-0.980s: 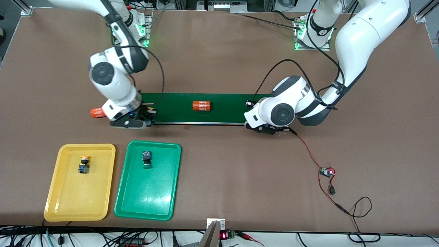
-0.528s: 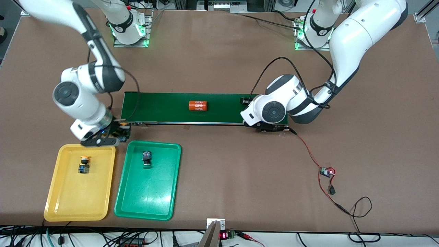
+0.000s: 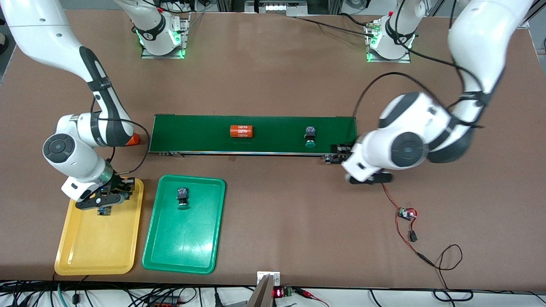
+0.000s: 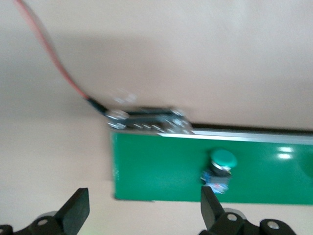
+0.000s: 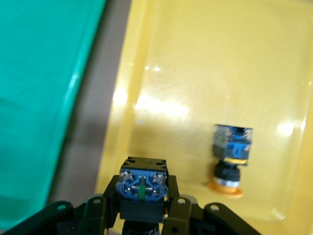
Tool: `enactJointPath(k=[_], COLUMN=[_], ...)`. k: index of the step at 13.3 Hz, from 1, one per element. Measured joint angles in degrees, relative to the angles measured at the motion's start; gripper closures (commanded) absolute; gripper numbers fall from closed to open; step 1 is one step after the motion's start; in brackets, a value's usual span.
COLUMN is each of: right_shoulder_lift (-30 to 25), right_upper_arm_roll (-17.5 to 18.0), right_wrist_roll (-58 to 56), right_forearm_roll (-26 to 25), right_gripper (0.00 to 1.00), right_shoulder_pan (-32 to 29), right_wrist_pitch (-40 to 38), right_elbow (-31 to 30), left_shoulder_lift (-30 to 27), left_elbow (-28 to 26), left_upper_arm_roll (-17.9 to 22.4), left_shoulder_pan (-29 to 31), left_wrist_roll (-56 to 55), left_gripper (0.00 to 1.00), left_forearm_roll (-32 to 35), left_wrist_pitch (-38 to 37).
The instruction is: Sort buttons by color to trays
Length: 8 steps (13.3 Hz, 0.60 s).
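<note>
Over the yellow tray (image 3: 68, 251), the right gripper (image 5: 142, 215) pinches a button (image 5: 142, 188) beside one already there (image 5: 232, 156); the green tray (image 3: 200, 251) holds one (image 3: 182, 198) — the last green button (image 3: 309, 136) waits on the belt (image 3: 204, 132), the left gripper (image 4: 142, 213) spread over the belt's end.

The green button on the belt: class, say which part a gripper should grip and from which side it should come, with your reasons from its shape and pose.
Grip the dark squarish body of the green button, probably from straight above. It lies on its side on the belt, cap toward the front camera, so the body's flat sides face the belt's two ends. The round cap would likely slip. The open left gripper is over that end.
</note>
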Motion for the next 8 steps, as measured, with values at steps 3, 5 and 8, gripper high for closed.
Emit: enactJointPath(k=[3, 5, 8], right_shoulder_lift=[2.54, 4.46, 5.8], right_upper_arm_roll=[-1.76, -2.58, -2.77], right_wrist_roll=[-2.27, -3.3, -3.56], right_forearm_roll=[-0.01, -0.01, -0.01], right_gripper=[0.78, 0.75, 0.48], right_shoulder_pan=[-0.12, -0.13, -0.11], right_wrist_pitch=[3.13, 5.82, 7.01], right_elbow=[1.64, 2.58, 3.19], left_shoulder_lift=[-0.5, -2.72, -11.12], left_elbow=[3.7, 4.55, 3.25], left_upper_arm_roll=[0.05, 2.38, 14.51], left_shoulder_pan=[2.57, 3.77, 2.09], left_wrist_roll=[8.08, 16.66, 30.13], left_gripper=[0.0, 0.0, 0.0], left_forearm_roll=[3.09, 3.08, -6.96], left_wrist_pitch=[-3.14, -3.48, -3.81])
